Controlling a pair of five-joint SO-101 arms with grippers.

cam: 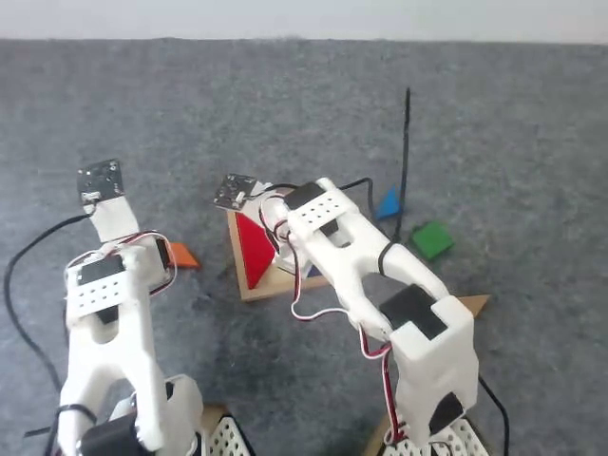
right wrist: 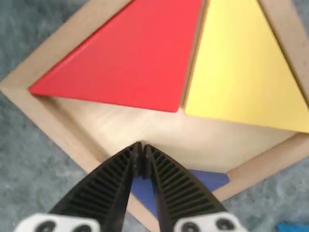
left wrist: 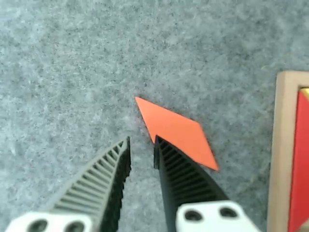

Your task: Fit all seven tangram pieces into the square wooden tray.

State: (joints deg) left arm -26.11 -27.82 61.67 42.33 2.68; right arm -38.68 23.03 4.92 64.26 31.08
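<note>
1. My left gripper (left wrist: 142, 141) hangs low over the grey carpet (left wrist: 72, 58), fingers parted only a narrow way and holding nothing.
2. The orange parallelogram (left wrist: 176, 133) lies flat just ahead of those fingertips, with one tip at its near edge. The wooden tray (left wrist: 285, 145) is out to that same finger's side, apart from the piece.
3. My right gripper (right wrist: 140, 145) sits over the tray's near corner with its fingers closed together. A dark blue piece (right wrist: 210, 180) shows beneath them, lying inside the tray's rim (whether I am pinching it or merely above it, I cannot tell).
4. Risk on the left: the orange piece looks thin and lies flush on soft carpet. A narrow opening could shove it along rather than lift it.
5. Risk on the right: the blue piece lies just inside the rim, so I judge it could sit proud instead of dropping flat.
6. In the tray, beyond my right fingertips, a large red triangle (right wrist: 130, 58) and a large yellow triangle (right wrist: 241, 82) meet along one edge. Both look smooth and matte, with bare pale wood between them and my fingers.
</note>
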